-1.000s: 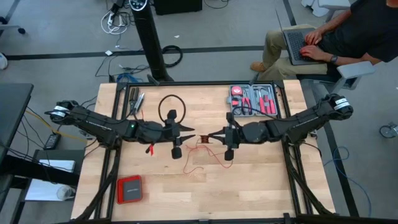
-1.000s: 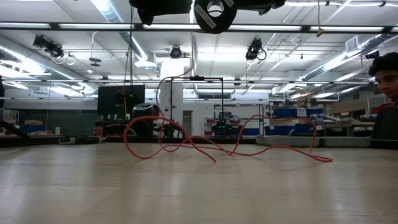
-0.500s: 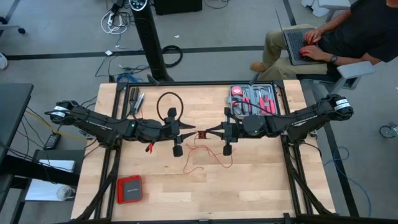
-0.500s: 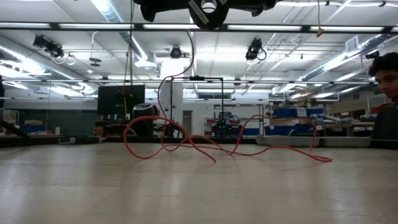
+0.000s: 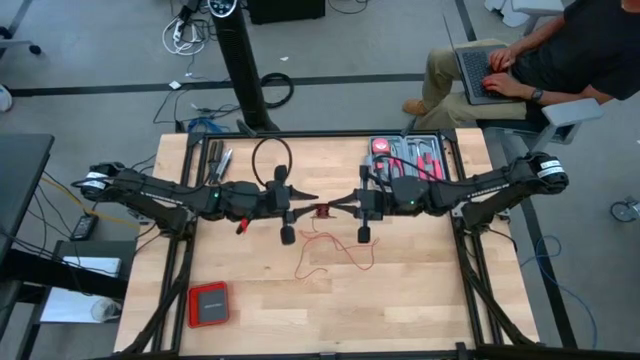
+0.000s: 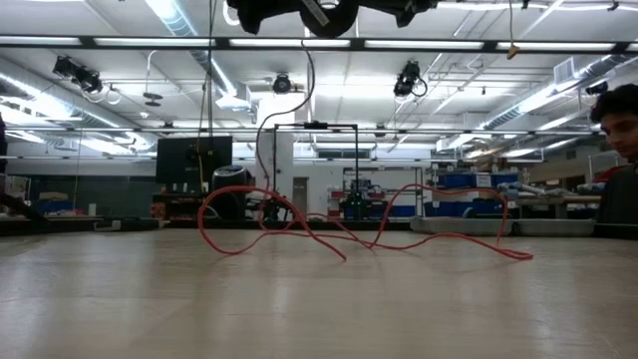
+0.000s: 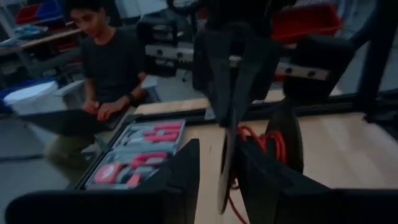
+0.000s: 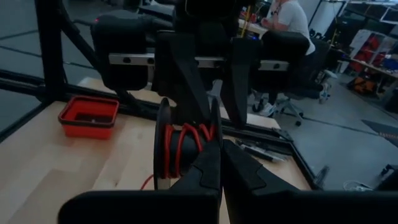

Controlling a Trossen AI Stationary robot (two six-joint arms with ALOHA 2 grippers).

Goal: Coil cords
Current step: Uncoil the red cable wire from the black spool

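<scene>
Red cord (image 5: 335, 253), pale wooden table (image 5: 420, 290)

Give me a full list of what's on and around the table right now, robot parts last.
red cord: one, thin, red, loose loops on the table's middle, running up to the spool
spool: one, dark with red windings, held up between the two grippers
tool tray: one, grey with red-handled tools, table's far right
red box: one, flat, red, table's near left
black cable loop: one, black, far middle
hand tools: a few, dark, table's far left
table: one, light wood
person: one, seated with a laptop beyond the far right corner
left gripper: at the spool from the left
right gripper: shut, at the spool from the right
</scene>
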